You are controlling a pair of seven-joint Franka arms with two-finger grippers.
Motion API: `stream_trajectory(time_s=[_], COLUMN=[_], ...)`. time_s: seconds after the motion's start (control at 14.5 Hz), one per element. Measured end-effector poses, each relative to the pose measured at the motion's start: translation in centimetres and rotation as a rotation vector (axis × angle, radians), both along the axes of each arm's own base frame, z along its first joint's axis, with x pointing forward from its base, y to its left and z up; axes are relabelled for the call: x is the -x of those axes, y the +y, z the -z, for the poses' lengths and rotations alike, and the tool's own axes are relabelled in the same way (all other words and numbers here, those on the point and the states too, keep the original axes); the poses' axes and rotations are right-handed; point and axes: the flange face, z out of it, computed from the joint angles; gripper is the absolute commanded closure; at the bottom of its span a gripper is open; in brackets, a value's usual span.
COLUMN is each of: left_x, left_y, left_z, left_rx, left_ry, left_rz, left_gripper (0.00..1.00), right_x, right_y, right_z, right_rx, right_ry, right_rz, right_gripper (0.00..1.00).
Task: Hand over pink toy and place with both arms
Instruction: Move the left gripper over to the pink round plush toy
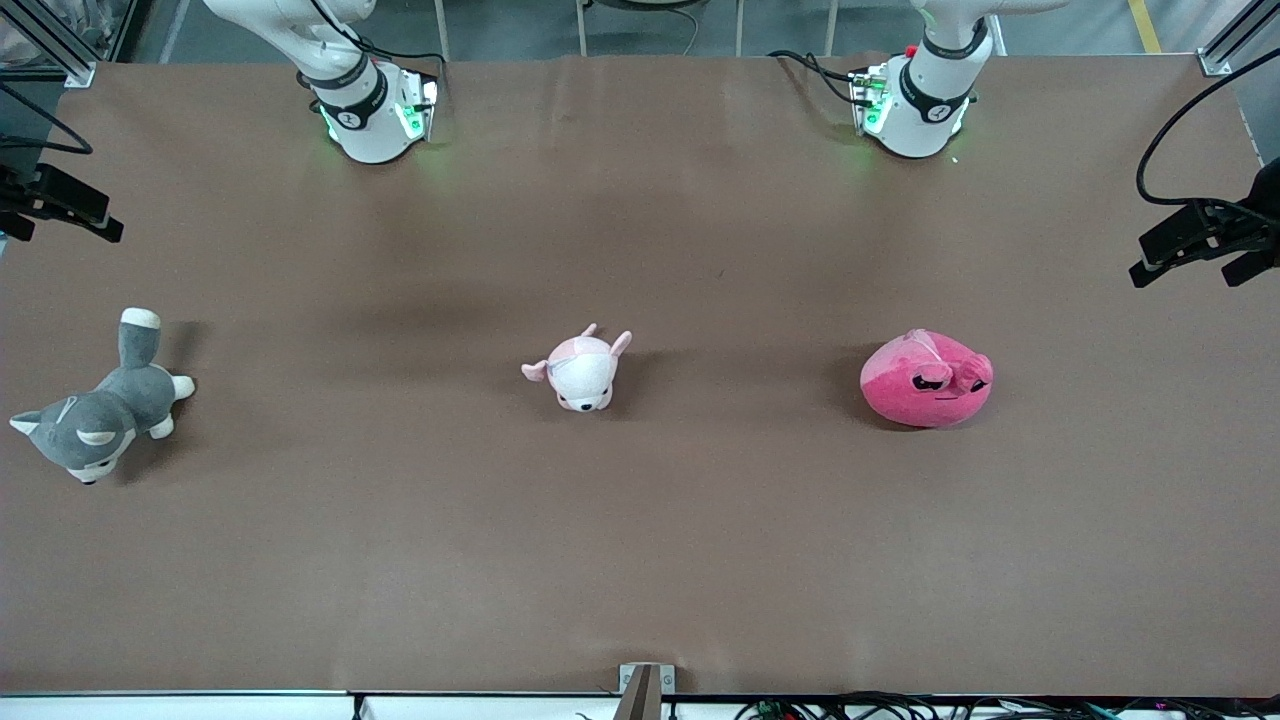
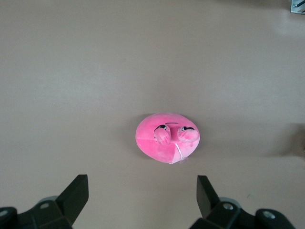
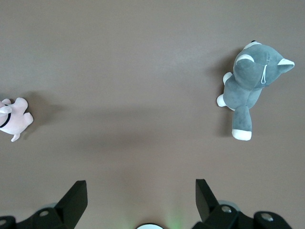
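Note:
The pink toy (image 1: 926, 379), a hot-pink rounded plush with a grumpy face, lies on the brown table toward the left arm's end. It also shows in the left wrist view (image 2: 167, 138), well below my left gripper (image 2: 142, 192), which is open, empty and high above the table. My right gripper (image 3: 141, 193) is open and empty, high over bare table near its own base. In the front view the arm bases (image 1: 368, 105) show; both grippers are at the edges of that view.
A small pale-pink-and-white animal plush (image 1: 581, 369) lies mid-table and shows in the right wrist view (image 3: 13, 119). A grey-and-white husky plush (image 1: 98, 411) lies toward the right arm's end and shows in the right wrist view (image 3: 250, 84). My black grippers show at both sides of the front view.

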Motion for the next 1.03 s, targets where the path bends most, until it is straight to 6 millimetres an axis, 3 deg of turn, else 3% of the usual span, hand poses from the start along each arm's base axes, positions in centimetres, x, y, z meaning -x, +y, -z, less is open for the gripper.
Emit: stream_trajectory(time_s=[0.76,1.03], left_x=[-0.1,-1.3], left_y=[-0.1,-1.5], left_z=[0.2,3.6], left_rx=[0.000,-0.001], left_ry=[0.008,0.085], left_rz=[0.002,0.028], left_gripper=[0.00,0.00], right_x=[0.0,0.0], right_y=[0.0,0.0], right_z=[0.0,0.0], right_rx=[0.001,0.002], right_ry=[-0.002,0.000], right_rz=[0.000,0.000], right_gripper=[0.00,0.00])
